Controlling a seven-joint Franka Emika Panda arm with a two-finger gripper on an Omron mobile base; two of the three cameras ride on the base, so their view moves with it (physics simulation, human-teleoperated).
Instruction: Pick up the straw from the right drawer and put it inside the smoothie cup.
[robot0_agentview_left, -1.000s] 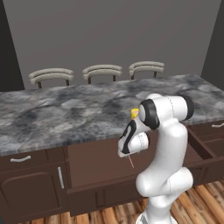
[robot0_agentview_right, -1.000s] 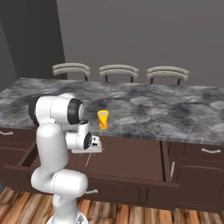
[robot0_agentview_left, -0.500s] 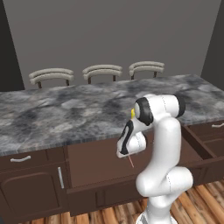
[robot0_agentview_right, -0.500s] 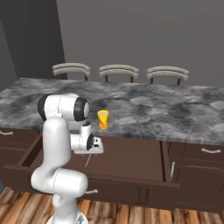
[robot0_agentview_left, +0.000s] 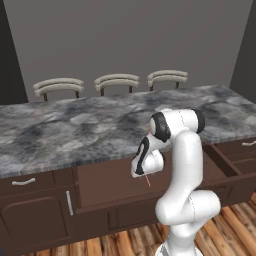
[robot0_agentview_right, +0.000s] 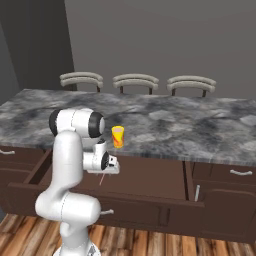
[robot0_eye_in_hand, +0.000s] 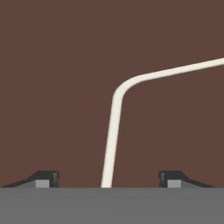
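left base view: the tool (robot0_agentview_left: 145, 172) hangs low over the open right drawer (robot0_agentview_left: 125, 182), pointing down into it. a thin pale line, the straw (robot0_agentview_left: 147, 180), shows just beneath it, slanting down and to the right against the drawer's brown floor. whether the fingers touch it cannot be told here.

right base view: the same tool (robot0_agentview_right: 107, 170) sits beside the white forearm, over the right drawer (robot0_agentview_right: 150, 180). the straw (robot0_agentview_right: 101, 179) runs down from under the tool, its lower end tipped slightly left. the smoothie cup (robot0_agentview_right: 117, 136) stands upright on the marbled tabletop (robot0_agentview_right: 200, 130), just behind and above the tool, close to the front edge.

hand view: the two dark fingertips (robot0_eye_in_hand: 43, 178) stand well apart at the bottom, and the tool (robot0_eye_in_hand: 106, 179) has nothing clamped between them. the straw (robot0_eye_in_hand: 113, 135) rises up the middle of that gap, then bends and runs off to the right. its near leg lies along the viewing direction, crossing the line between the fingers, so closing would likely pinch it across its width. the cup lies up and behind from there.
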